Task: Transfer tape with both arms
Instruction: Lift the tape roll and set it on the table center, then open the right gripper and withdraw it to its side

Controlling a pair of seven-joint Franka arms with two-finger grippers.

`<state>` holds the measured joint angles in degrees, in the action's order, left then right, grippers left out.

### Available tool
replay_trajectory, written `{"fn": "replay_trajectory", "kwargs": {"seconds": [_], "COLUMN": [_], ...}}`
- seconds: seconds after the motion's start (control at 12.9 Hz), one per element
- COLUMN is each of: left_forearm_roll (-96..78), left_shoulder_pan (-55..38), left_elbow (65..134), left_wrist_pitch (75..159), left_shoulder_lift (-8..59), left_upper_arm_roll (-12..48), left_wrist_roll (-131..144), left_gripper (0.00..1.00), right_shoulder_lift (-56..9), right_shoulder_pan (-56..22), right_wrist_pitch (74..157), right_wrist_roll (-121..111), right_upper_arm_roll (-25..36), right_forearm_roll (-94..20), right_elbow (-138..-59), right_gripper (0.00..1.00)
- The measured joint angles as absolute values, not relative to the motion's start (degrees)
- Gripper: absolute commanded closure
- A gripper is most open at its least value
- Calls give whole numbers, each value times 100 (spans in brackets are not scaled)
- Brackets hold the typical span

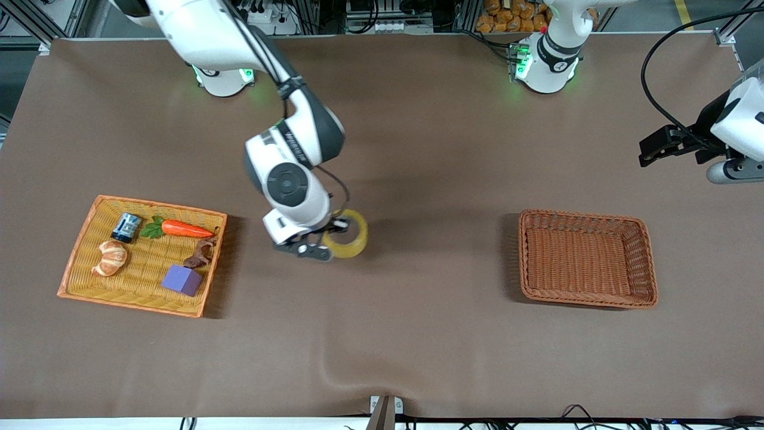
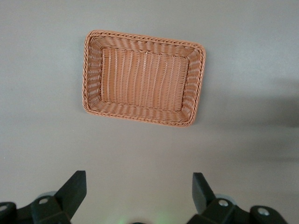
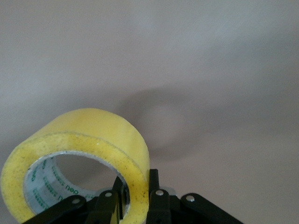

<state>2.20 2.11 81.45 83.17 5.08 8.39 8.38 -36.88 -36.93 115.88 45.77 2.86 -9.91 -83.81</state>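
The tape [image 1: 349, 239] is a yellowish ring-shaped roll. It hangs over the bare table between the two baskets. My right gripper [image 1: 330, 239] is shut on the roll's wall, one finger inside the core and one outside. In the right wrist view the tape [image 3: 93, 140] fills the space at the gripper [image 3: 137, 193], and its shadow lies on the cloth below. My left gripper [image 1: 659, 149] is open and empty, waiting high up at the left arm's end of the table. In the left wrist view its fingers [image 2: 74, 189] are spread wide apart.
An orange tray [image 1: 77, 263] at the right arm's end holds a carrot [image 1: 185, 229], a croissant [image 1: 110, 258], a purple cube [image 1: 182, 279], a small can [image 1: 126, 227] and a brown piece. A brown wicker basket [image 1: 588, 298] stands toward the left arm's end; it also shows in the left wrist view [image 2: 93, 74].
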Motion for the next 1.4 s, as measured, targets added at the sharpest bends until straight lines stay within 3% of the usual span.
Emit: {"fn": "replay_trajectory", "kwargs": {"seconds": [0.31,0.39,0.47,0.54,1.01,1.4], "left_forearm_roll": [220,220,220,220,220,220], "left_shoulder_pan": [211,211,211,211,211,210], "left_elbow": [8151,8152,8153,8154,8158,8164], "left_wrist_pitch": [8324,8330,8334,8335,8341,8343], "left_shoulder_lift": [509,510,510,510,512,520], "left_upper_arm_roll": [839,839,840,840,840,843], "left_wrist_roll": [838,838,838,838,838,838], "left_gripper": [0,0,0,0,0,0], "right_shoulder_lift": [-4117,-4220,-4315,-4377,-4161,-3557], "right_shoulder_pan": [-3844,-3864,-3909,-3956,-3954,-2996], "right_wrist_pitch": [12063,12212,12345,12425,12351,11159], "right_wrist_roll": [4874,4875,4877,4883,4887,3924], "right_upper_arm_roll": [294,290,287,287,464,656], "right_forearm_roll": [-1567,-1591,-1598,-1603,-1606,-1599], "right_elbow": [-8373,-8371,-8371,-8367,-8123,-8117], "right_gripper": [100,88,18,0,0,0]}}
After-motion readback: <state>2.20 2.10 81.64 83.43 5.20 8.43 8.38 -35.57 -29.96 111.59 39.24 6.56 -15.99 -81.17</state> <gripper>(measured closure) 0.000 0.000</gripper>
